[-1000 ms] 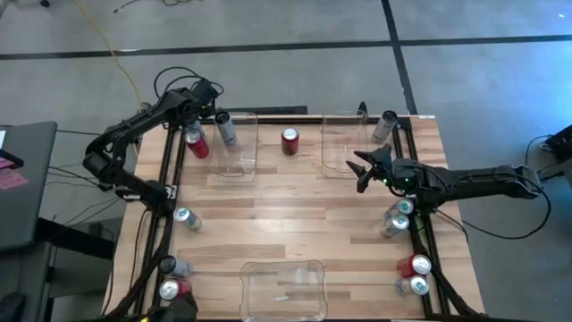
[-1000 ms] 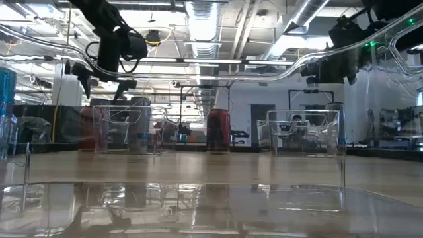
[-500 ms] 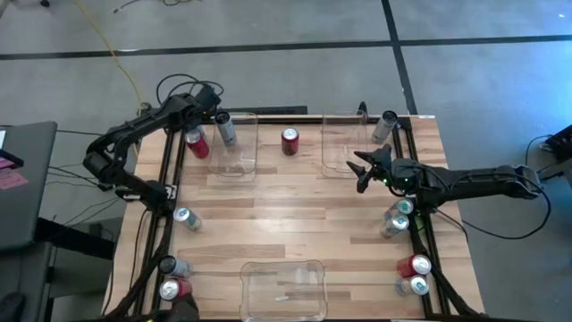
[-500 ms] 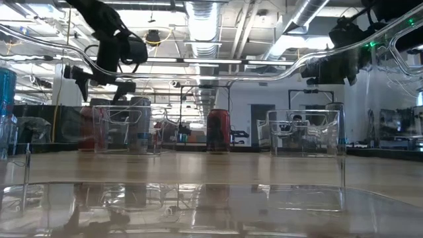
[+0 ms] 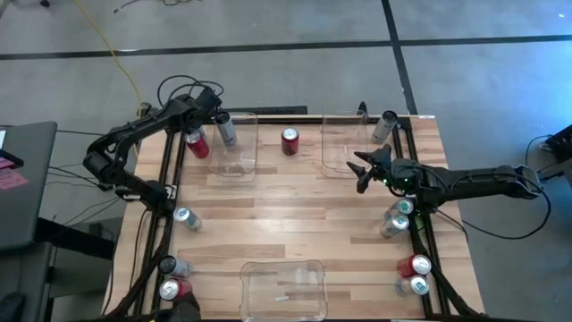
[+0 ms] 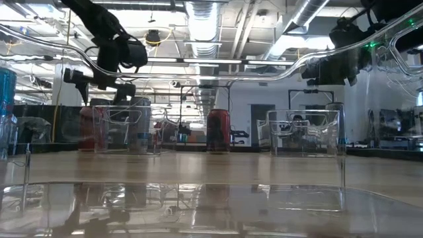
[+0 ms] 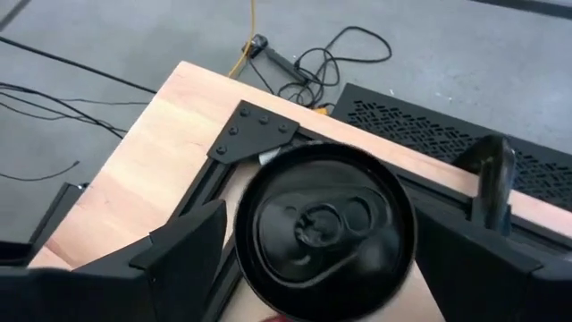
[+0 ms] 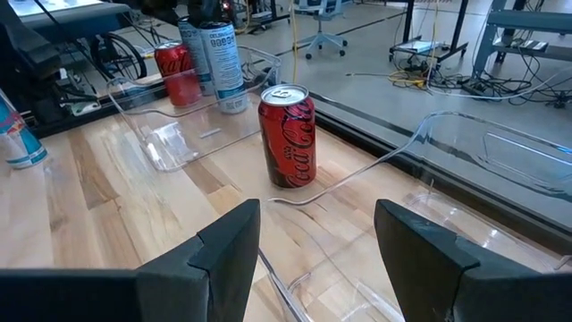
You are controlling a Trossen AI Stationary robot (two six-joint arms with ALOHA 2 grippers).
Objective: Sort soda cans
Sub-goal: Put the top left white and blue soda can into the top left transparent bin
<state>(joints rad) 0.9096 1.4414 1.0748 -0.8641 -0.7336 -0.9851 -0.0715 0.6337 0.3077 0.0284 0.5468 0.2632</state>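
Observation:
A dark grey can (image 5: 226, 131) with a black top (image 7: 326, 224) stands upright near the table's far left corner, beside a red can (image 5: 197, 143). My left gripper (image 5: 214, 113) hangs open just above it. One finger (image 7: 183, 255) stands on each side of the top, and I see no touch. A second red can (image 8: 288, 134) stands on the wood between the two far bins. My right gripper (image 8: 317, 268) hovers open and empty in front of it, by the right bin (image 5: 344, 165).
Clear bins stand at far left (image 5: 237, 165), far right and near middle (image 5: 281, 291). Several more cans stand along the left rail (image 5: 186, 217) and the right rail (image 5: 402, 207), with one at the far right corner (image 5: 386, 125). The middle of the table is bare wood.
My left gripper has sunk toward the dark grey can's top, staying open. The right arm and the cans have kept still.

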